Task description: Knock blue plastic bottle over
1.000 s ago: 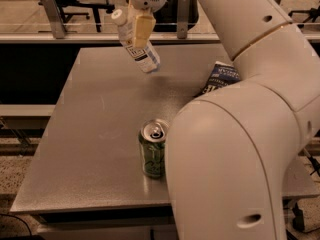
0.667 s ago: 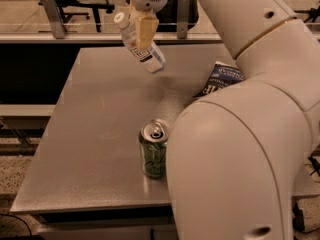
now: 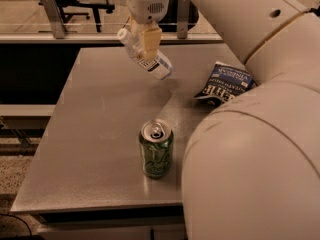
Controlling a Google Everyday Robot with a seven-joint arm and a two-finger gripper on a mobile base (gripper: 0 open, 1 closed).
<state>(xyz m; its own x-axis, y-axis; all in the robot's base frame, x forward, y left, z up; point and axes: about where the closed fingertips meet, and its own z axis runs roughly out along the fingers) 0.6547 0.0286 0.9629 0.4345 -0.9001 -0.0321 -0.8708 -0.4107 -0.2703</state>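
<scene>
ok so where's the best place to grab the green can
Around its straight mid-body, from the side away from the arm: the green can stands upright, with the arm close beside it. The gripper is at the back, by the tilted blue plastic bottle.

The gripper (image 3: pixel 147 50) hangs over the far part of the table (image 3: pixel 85 134), clasping the tilted blue plastic bottle (image 3: pixel 159 68), cap up-left. A green can (image 3: pixel 156 156) stands near the front; a chip bag (image 3: pixel 225 84) lies to the right.
</scene>
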